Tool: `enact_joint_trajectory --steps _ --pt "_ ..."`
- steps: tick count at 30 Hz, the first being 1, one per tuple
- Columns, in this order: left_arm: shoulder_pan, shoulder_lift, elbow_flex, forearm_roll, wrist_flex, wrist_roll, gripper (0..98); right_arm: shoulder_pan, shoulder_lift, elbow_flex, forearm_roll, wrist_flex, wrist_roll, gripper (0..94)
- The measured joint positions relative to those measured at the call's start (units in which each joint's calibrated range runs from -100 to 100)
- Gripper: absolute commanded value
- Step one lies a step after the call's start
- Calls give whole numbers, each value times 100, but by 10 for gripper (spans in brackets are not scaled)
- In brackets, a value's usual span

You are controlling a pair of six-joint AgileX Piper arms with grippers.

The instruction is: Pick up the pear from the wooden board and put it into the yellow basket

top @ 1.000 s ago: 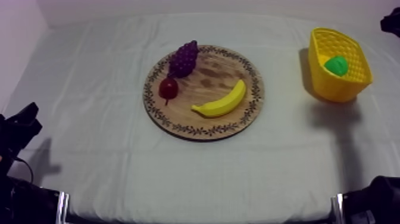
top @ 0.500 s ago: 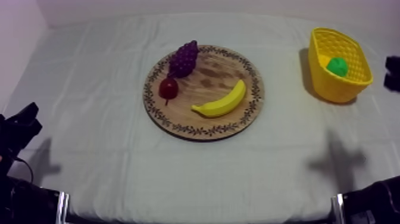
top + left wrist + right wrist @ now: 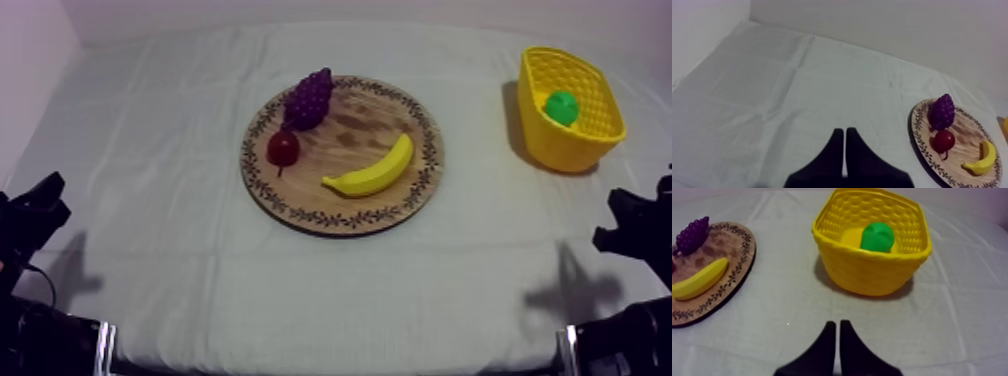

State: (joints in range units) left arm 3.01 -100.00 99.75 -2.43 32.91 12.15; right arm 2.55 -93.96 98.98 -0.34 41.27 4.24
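Note:
The green pear (image 3: 562,106) (image 3: 878,236) lies inside the yellow basket (image 3: 570,148) (image 3: 872,273) at the far right of the table. The round wooden board (image 3: 345,135) (image 3: 727,258) (image 3: 967,150) in the middle carries a bunch of grapes (image 3: 309,97), a small red fruit (image 3: 283,148) and a banana (image 3: 372,172). My right gripper (image 3: 836,333) (image 3: 628,225) is shut on nothing, low at the right edge, short of the basket. My left gripper (image 3: 844,145) (image 3: 40,205) is shut and empty at the left edge, well away from the board.
Grey-white cloth covers the table, with open cloth between board and basket and along the front. In the left wrist view the grapes (image 3: 942,111), red fruit (image 3: 943,141) and banana (image 3: 982,159) sit on the board. A pale wall rises behind the table.
My right arm has drawn back from beside the basket down to the lower right edge. The pear has settled in the basket. The left arm has not moved.

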Motion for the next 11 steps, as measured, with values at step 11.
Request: enact_joint_trajectory --steps 11 --pt "0 0 0 0 0 0 1 85 -166 80 -64 -294 618 6"
